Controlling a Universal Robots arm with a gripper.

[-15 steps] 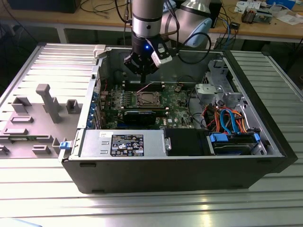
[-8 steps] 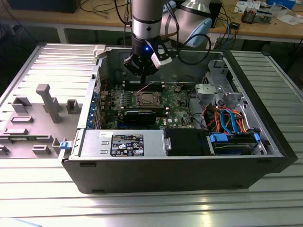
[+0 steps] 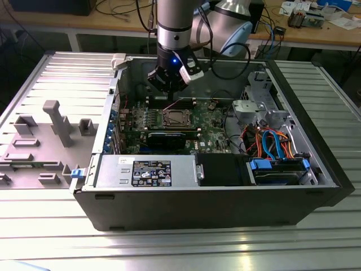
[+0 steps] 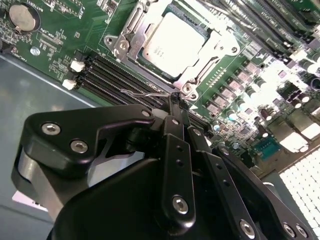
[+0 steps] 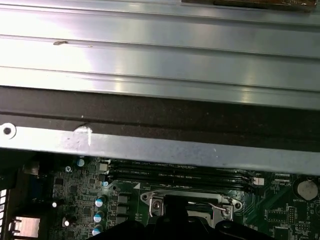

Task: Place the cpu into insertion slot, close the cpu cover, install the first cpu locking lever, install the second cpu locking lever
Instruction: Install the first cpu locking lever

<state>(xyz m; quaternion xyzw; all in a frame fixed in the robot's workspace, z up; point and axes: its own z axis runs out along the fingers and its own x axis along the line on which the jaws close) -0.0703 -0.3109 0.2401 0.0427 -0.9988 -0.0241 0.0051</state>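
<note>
Sitting flat in the insertion slot point(image 4: 172, 42), the cpu point(image 4: 170, 40), a small square chip with a silver-grey metal top, showed toward the upper middle of the second wrist view, face up. The cpu cover point(image 4: 207, 47), a thin silvery metal frame with a cut-out centre, lay down around it, so chip and cover looked already in place. I judged the chip light, stiff and fragile on its underside, best taken by opposite edges; being square, it had no long axis, and its edges ran diagonally across that frame. A thin wire locking lever point(image 4: 145, 93) (springy, slippery, easily slipped off) ran just below the socket, its long axis roughly level across the frame, at an angle to the black memory slots point(image 4: 115, 75) on the green circuit board point(image 4: 65, 25). The black gripper point(image 4: 176, 102) had its fingertips pinched together close by the lever's end near the socket's lower corner; whether they actually held the wire I could not tell. In the exterior view the gripper point(image 3: 169, 84) hung above the socket point(image 3: 176, 117) inside the open grey computer case point(image 3: 225, 197).
</note>
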